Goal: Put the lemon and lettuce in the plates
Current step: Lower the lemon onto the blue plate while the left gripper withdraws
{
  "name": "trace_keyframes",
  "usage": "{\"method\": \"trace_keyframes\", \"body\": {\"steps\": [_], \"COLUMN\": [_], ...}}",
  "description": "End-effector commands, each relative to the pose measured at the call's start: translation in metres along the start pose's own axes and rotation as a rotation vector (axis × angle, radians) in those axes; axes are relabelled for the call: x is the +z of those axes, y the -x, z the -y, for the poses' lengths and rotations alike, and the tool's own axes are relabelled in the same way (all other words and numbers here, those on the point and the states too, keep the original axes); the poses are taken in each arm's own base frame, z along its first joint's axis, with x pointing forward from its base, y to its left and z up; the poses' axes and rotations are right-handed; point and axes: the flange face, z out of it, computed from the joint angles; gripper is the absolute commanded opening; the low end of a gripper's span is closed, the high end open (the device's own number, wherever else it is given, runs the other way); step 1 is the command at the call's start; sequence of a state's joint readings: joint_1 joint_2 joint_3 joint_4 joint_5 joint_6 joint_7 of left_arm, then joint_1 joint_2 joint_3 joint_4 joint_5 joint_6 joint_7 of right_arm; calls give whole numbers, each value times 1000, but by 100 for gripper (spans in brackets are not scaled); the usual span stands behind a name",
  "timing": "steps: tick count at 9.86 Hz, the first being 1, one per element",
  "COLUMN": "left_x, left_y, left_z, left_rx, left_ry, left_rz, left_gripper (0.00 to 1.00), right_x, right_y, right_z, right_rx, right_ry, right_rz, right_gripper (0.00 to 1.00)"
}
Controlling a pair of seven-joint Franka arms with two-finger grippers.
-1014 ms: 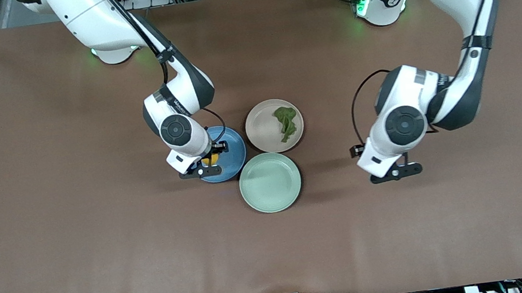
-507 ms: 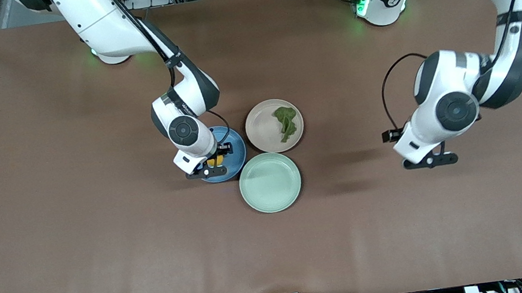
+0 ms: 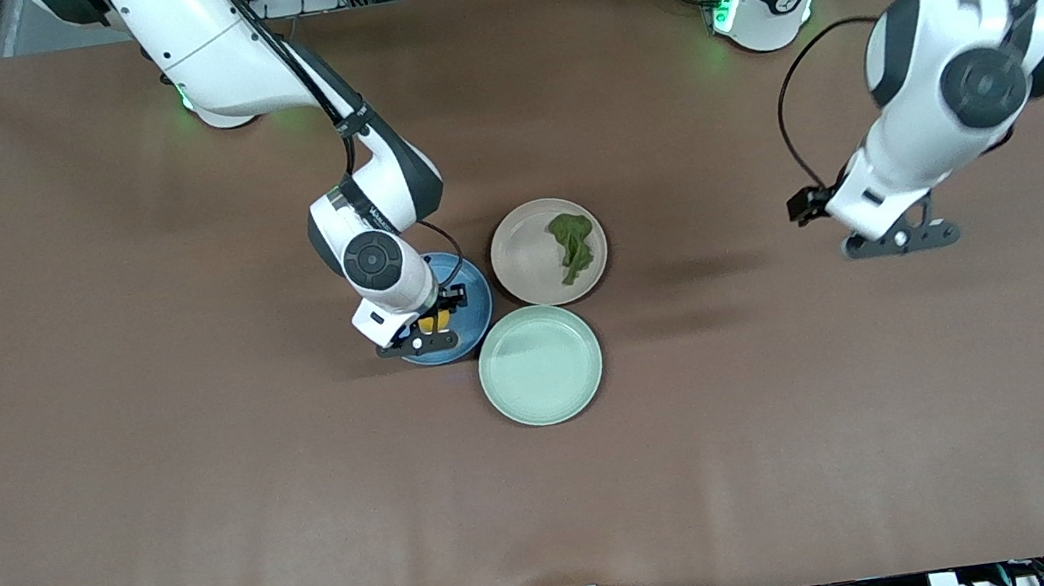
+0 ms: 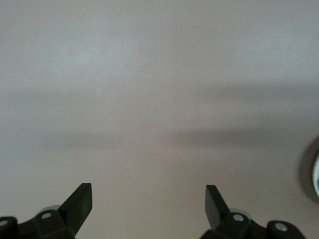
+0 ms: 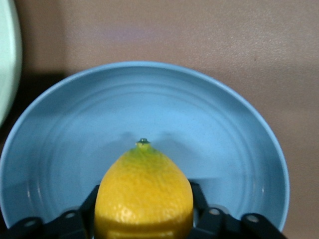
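My right gripper [image 3: 426, 329] is opening around the yellow lemon [image 3: 428, 322], letting it go at the blue plate [image 3: 469, 308]. In the right wrist view the lemon [image 5: 143, 196] sits between the fingers [image 5: 199, 199] above the blue plate [image 5: 224, 134]. The dark green lettuce [image 3: 572, 243] lies on the beige-pink plate [image 3: 522, 258] beside the blue one. My left gripper [image 3: 900, 240] is open and empty, high over bare table toward the left arm's end; its wrist view shows its gripper [image 4: 148, 204] over bare brown table.
A pale mint-green plate [image 3: 541, 364] lies nearer the front camera, touching the other two plates; its rim shows in the right wrist view [image 5: 7, 59]. Brown table [image 3: 206, 496] surrounds them.
My left arm has lifted and swung away from the plates toward its own end of the table. My right gripper has shifted slightly over the blue plate with the lemon.
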State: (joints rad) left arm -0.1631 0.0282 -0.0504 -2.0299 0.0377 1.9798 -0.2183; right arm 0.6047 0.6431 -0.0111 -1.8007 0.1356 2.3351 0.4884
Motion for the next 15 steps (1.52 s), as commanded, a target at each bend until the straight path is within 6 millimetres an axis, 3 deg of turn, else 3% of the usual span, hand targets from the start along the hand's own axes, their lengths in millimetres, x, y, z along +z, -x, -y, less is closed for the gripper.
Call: {"method": "trace_keyframes", "body": {"steps": [1, 5, 8, 11, 15], "left_x": [-41, -111, -145, -172, -216], "left_y": [19, -3, -18, -16, 2], "left_z": [16, 33, 31, 30, 32], "left_rx": [-20, -61, -50, -56, -55], "left_ry": [47, 69, 69, 92, 107], "left_rz": [-80, -206, -193, -175, -136], "left_gripper": [100, 100, 100, 100, 100], "right_x": [-1, -9, -14, -28, -70], "right_y": [0, -6, -9, -15, -32], "right_z": [3, -4, -8, -8, -11], "right_rx": [18, 30, 33, 38, 52], "right_ry": [-6, -10, -13, -10, 6], "right_rz": [-3, -4, -2, 15, 81], "right_gripper": [100, 100, 100, 100, 100]}}
